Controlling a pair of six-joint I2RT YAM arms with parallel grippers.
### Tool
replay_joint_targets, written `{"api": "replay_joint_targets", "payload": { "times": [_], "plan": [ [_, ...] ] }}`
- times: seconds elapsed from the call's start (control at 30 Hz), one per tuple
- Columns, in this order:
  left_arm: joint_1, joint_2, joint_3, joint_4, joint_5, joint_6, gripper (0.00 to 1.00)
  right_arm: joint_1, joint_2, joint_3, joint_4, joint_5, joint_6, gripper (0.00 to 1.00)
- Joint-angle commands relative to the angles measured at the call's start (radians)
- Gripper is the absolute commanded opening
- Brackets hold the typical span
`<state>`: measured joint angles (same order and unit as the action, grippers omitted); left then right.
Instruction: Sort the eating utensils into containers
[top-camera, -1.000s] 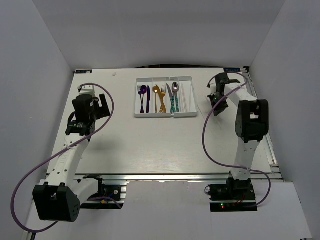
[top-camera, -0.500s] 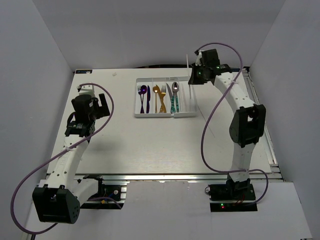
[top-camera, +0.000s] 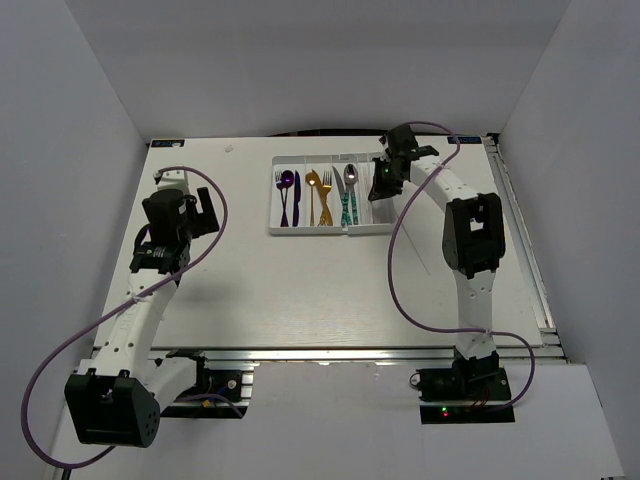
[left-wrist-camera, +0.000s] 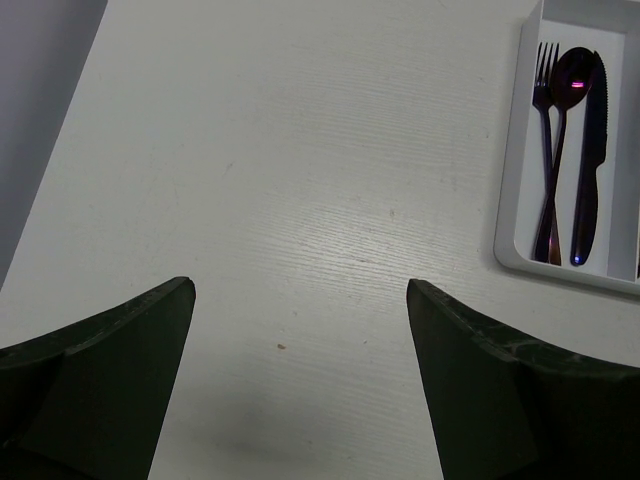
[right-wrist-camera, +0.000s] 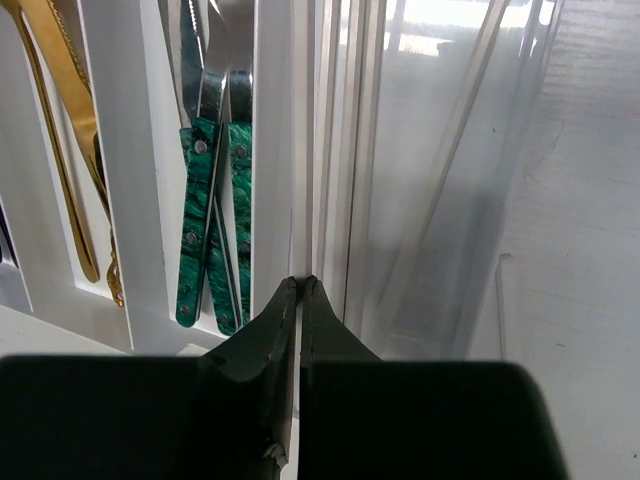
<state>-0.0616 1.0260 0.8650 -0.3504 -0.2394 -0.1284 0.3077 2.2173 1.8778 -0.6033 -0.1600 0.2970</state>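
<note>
A white tray (top-camera: 310, 232) lies at the back of the table, its long compartments the containers. From left to right they hold purple utensils (top-camera: 288, 195), gold utensils (top-camera: 318, 195), teal-handled utensils (top-camera: 348, 200) and white chopsticks (top-camera: 368, 200). My right gripper (top-camera: 380, 188) hangs low over the rightmost compartment. In the right wrist view it (right-wrist-camera: 300, 282) is shut on a thin white chopstick (right-wrist-camera: 300, 150) that runs along the compartment's left wall, beside the teal handles (right-wrist-camera: 210, 230). My left gripper (top-camera: 172, 185) stands open over bare table at the left, with nothing between its fingers (left-wrist-camera: 300, 290).
The left wrist view shows the tray's left wall (left-wrist-camera: 510, 200) and the purple fork, spoon and knife (left-wrist-camera: 565, 150) at its upper right. Grey walls close in the table on the left, back and right. Purple cables loop beside both arms.
My right arm swung left from the table's right side, carrying the chopstick up and over, and has come down over the tray's rightmost compartment. The left arm has barely moved.
</note>
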Motion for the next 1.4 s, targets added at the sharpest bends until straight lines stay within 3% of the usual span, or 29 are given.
{"api": "replay_joint_targets", "payload": {
  "times": [0.0, 0.1, 0.2, 0.23, 0.33, 0.47, 0.53, 0.67, 0.7, 0.77, 0.97, 1.37],
  "plan": [
    [0.005, -0.010, 0.031, -0.009, -0.015, -0.008, 0.98, -0.008, -0.013, -0.006, 0.013, -0.007, 0.002, 0.00],
    [0.005, -0.014, 0.032, -0.016, -0.017, -0.016, 0.98, -0.018, 0.004, -0.006, 0.000, -0.032, 0.001, 0.00],
    [0.005, -0.018, 0.034, -0.019, -0.018, -0.014, 0.98, -0.027, -0.002, -0.012, -0.003, -0.058, 0.005, 0.25],
    [0.005, -0.020, 0.034, -0.019, -0.020, -0.017, 0.98, -0.025, -0.011, -0.011, -0.004, -0.065, 0.007, 0.38],
    [0.005, -0.024, 0.034, -0.019, -0.021, -0.010, 0.98, -0.025, -0.074, 0.004, 0.008, -0.107, 0.019, 0.45],
    [0.005, -0.021, 0.045, -0.015, -0.020, -0.016, 0.98, -0.027, -0.200, 0.046, 0.031, -0.081, -0.019, 0.46],
    [0.005, -0.024, 0.046, -0.007, -0.012, -0.019, 0.98, -0.030, -0.304, 0.006, 0.020, -0.047, -0.114, 0.46],
    [0.005, -0.033, 0.029, 0.007, -0.003, -0.023, 0.98, -0.065, -0.511, -0.250, -0.006, 0.095, -0.288, 0.43],
    [0.005, -0.037, 0.026, 0.008, 0.000, -0.025, 0.98, -0.074, -0.536, -0.370, 0.002, 0.109, -0.297, 0.42],
    [0.005, -0.044, 0.017, 0.008, 0.003, -0.027, 0.98, -0.088, -0.577, -0.457, 0.000, 0.155, -0.377, 0.41],
    [0.005, -0.055, 0.020, 0.005, 0.014, -0.014, 0.98, -0.091, -0.524, -0.563, 0.005, 0.197, -0.363, 0.39],
    [0.005, -0.030, 0.037, -0.013, -0.005, -0.005, 0.98, -0.090, -0.272, -0.438, 0.034, 0.201, -0.332, 0.40]
  ]
}}
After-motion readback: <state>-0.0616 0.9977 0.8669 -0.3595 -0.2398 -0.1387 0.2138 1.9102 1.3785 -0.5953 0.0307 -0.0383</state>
